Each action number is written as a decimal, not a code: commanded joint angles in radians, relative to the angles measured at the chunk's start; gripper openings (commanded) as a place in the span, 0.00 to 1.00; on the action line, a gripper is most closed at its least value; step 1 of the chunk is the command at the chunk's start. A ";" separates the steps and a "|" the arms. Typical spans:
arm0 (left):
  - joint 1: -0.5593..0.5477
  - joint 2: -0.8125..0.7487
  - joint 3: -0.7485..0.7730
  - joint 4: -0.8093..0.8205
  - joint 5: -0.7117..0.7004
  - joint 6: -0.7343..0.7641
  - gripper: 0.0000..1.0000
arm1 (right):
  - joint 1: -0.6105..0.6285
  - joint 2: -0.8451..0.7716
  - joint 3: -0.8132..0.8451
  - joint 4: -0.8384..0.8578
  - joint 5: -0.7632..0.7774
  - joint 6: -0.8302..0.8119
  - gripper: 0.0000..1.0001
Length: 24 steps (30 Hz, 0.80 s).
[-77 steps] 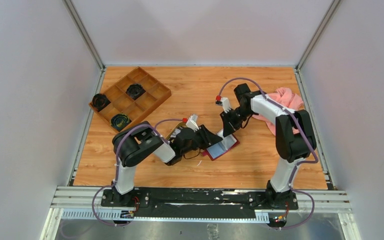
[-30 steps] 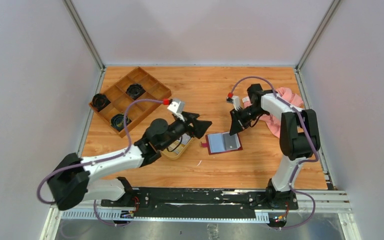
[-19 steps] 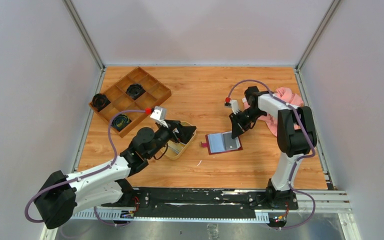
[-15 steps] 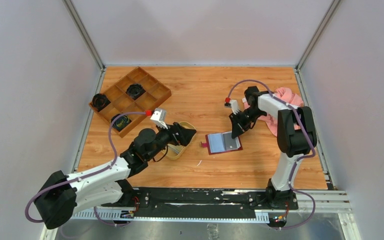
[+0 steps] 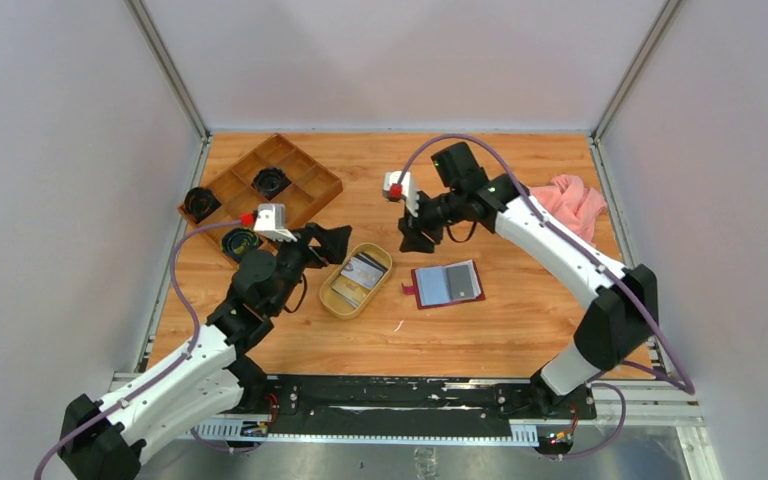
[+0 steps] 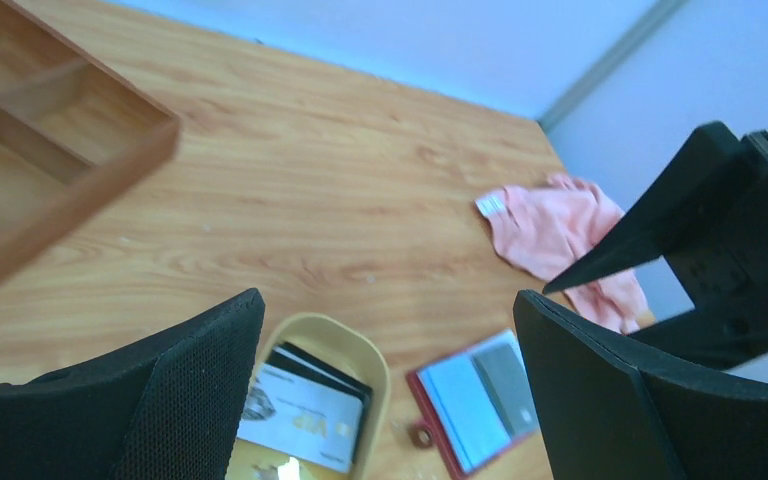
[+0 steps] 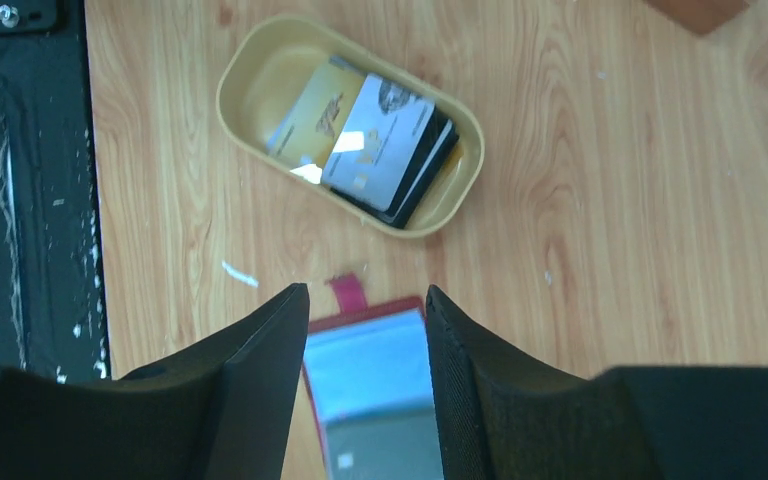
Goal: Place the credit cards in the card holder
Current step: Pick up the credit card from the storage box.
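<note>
pale walls (image 5: pixel 410 60) close in a wood-grain desk (image 5: pixel 520 330). cards (image 7: pixel 365 135) lie stacked in an oval tray (image 7: pixel 255 85), their long sides running across the tray's long axis, which slants from near-left to far-right in the top view. holder (image 5: pixel 447 284) lies spread open and flat on the desk just right of the tray, apart from it, grey-blue inside up and snap tab toward the tray. whether a card already sits in it i cannot tell.

left claw (image 5: pixel 328 243) hangs just off the tray's far-left side, spread wide and empty. its wrist view shows tray and cards low between the jaws. right claw (image 5: pixel 420 236) hovers beyond the gap between tray and holder, partly apart with nothing in it. its wrist view looks down on the holder's tab edge, with the tray farther out.

by my reading the left arm is nearer the cards, which lie below and to its right. a pick likely wants the jaws set across the cards' short width, in line with the tray's slant.
</note>
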 commanded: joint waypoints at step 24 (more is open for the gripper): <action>0.241 -0.056 -0.125 -0.011 -0.391 -0.336 1.00 | 0.305 0.602 0.447 -0.121 0.377 0.248 0.66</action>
